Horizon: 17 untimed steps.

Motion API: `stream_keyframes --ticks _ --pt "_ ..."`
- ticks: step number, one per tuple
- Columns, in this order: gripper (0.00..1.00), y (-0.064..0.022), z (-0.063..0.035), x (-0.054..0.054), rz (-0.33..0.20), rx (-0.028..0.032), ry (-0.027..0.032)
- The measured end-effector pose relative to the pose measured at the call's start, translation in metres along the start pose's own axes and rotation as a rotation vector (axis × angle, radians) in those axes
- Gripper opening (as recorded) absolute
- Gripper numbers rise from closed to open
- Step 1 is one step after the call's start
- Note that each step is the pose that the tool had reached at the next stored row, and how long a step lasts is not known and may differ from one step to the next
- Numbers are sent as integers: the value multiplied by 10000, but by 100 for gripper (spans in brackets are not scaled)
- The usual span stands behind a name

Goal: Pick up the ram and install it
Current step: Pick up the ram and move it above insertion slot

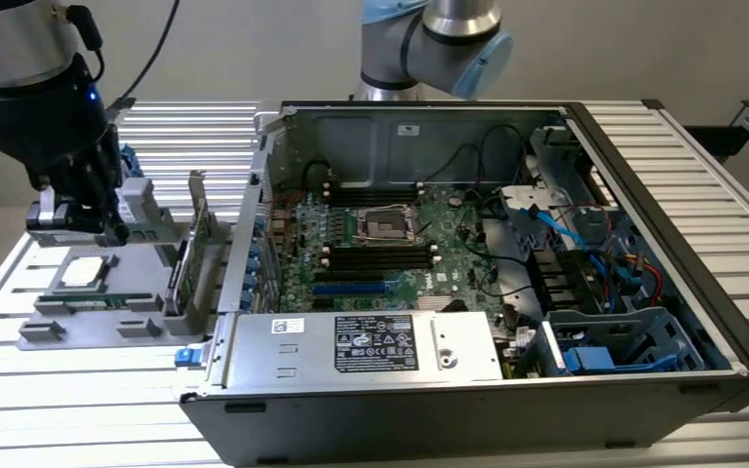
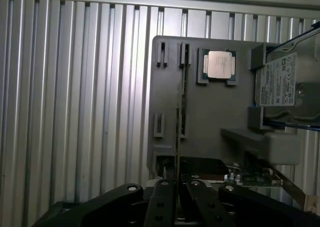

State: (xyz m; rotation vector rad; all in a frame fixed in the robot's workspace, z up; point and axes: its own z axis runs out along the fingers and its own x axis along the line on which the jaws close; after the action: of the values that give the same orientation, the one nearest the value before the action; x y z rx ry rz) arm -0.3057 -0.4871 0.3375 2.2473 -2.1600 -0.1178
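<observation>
Wrist view is showing the ram (image 2: 177, 132) edge-on, as a thin dark strip running out from between the gripper (image 2: 177, 187) fingers (image 2: 161, 202). The jaws are standing narrow, pinching the ram on its two flat faces. The stick is lining up with a long slot in the grey holder (image 2: 210, 117) beneath it; whether its far edge is touching that slot or hanging clear of it cannot be told.

On the same holder, the square silver processor (image 2: 219, 65) is sitting in its own recess just beside the ram's line, and a hard drive (image 2: 280, 79) is lying at the holder's edge. A green expansion card (image 2: 250, 179) is showing near the fingers.

Exterior view is placing the gripper (image 1: 82, 232) in the upper left of the frame, hanging over the holder (image 1: 89, 317), with the processor (image 1: 82, 273) just below it and the expansion card (image 1: 196, 249) standing upright beside it. The open computer case (image 1: 413, 419) is filling the middle and right of the frame, well apart from the gripper, with the motherboard (image 1: 413, 244) lying flat inside it. Everything is resting on a ribbed aluminium table (image 1: 75, 409).
</observation>
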Motion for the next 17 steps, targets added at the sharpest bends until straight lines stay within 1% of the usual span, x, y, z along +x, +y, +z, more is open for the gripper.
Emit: stream_keyframes --ticks 17 --pt "14 -583 -293 -16 -7 -14 -51"
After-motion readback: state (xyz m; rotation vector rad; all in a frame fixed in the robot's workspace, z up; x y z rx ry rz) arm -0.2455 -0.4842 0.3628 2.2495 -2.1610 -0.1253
